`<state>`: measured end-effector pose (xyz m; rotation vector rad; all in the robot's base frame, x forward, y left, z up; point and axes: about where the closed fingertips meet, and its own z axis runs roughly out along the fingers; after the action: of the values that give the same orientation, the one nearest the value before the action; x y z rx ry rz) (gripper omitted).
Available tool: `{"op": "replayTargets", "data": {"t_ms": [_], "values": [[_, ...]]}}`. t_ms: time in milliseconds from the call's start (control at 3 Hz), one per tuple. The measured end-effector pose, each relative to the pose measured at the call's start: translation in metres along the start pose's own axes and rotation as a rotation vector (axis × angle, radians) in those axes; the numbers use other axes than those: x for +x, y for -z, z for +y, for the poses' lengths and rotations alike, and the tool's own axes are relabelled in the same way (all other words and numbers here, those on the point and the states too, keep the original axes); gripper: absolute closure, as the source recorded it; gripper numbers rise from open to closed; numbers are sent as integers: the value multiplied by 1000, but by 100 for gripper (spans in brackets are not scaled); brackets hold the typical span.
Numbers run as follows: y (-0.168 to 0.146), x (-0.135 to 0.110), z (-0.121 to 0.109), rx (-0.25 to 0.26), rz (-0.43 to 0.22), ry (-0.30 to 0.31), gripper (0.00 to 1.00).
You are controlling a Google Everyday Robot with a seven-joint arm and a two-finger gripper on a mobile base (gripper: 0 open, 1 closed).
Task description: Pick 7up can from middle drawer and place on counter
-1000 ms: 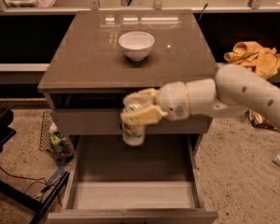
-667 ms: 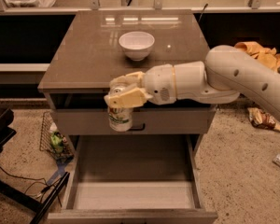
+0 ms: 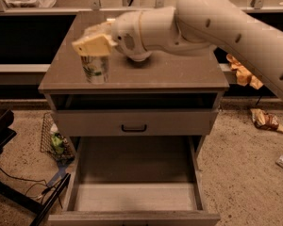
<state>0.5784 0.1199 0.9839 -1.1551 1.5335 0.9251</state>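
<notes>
My gripper [image 3: 93, 45] is shut on the top of the 7up can [image 3: 95, 69], a white-silver can with green markings. The can hangs upright at the front left of the grey-brown counter [image 3: 179, 76]; I cannot tell whether its base touches the surface. The middle drawer [image 3: 137, 197] stands pulled out below, with a bare pale floor. My white arm [image 3: 217, 27] reaches in from the right across the counter and hides most of the back of it.
A shut drawer front with a small black handle [image 3: 134, 127] sits above the open drawer. A wire basket [image 3: 56, 142] and black chair legs [image 3: 4, 140] are on the floor at left. A yellow cloth [image 3: 243, 72] and wrappers [image 3: 266, 120] lie at right.
My gripper has carried the can up and to the left, from in front of the shut drawer front to above the counter's front left part.
</notes>
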Motion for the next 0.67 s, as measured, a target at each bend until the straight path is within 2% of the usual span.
{"op": "replayTargets", "data": {"t_ms": [333, 667], "values": [[-38, -36, -28, 52, -21, 13, 100], [-90, -42, -60, 54, -14, -15, 100]]}}
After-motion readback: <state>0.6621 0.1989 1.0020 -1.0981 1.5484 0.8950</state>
